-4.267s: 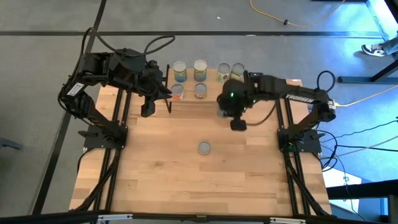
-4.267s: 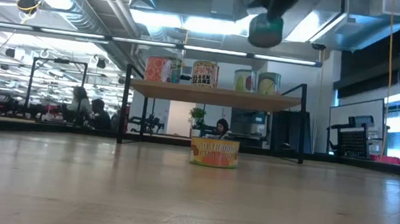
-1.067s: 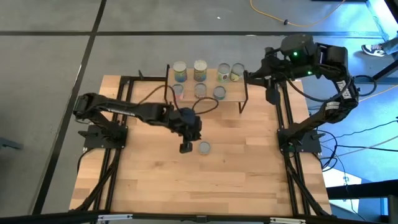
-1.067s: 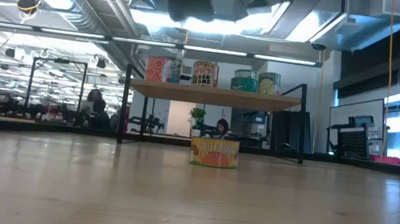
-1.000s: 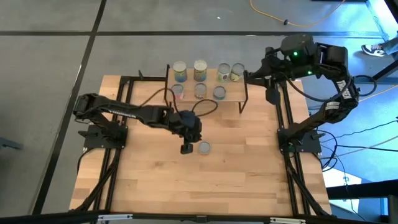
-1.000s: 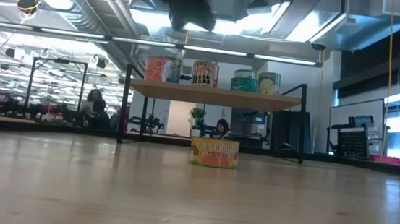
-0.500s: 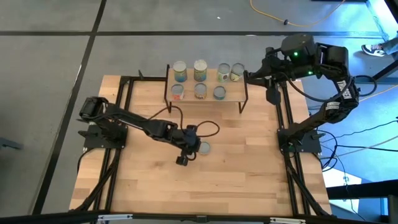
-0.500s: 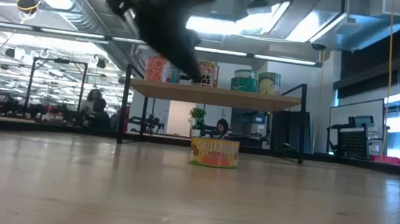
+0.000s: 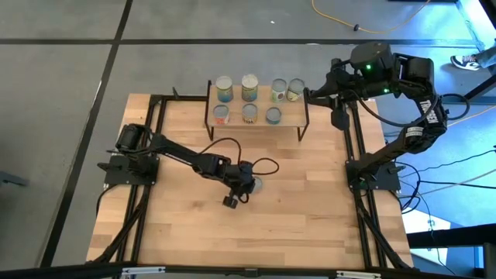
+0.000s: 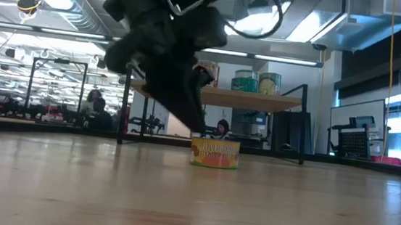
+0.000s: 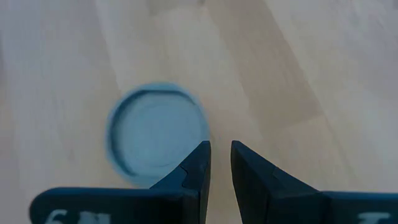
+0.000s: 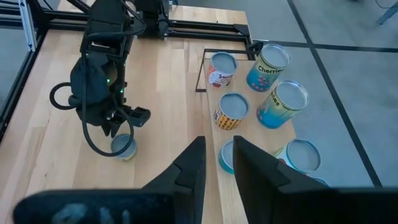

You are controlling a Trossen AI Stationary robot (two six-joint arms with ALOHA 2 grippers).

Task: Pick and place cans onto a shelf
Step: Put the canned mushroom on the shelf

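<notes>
Left pincer (image 9: 230, 201) moved from shelf (image 9: 288, 124) down over lone can (image 9: 254, 184) on worktop (image 9: 310, 225), fingers narrow, empty. Seven cans shelved; one left. Right pincer (image 9: 339, 122) beside shelf, narrow, empty.

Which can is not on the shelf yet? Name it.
The flat yellow-orange can, alone on the table before the shelf, under the left end effector; the others stand on the shelf.
</notes>
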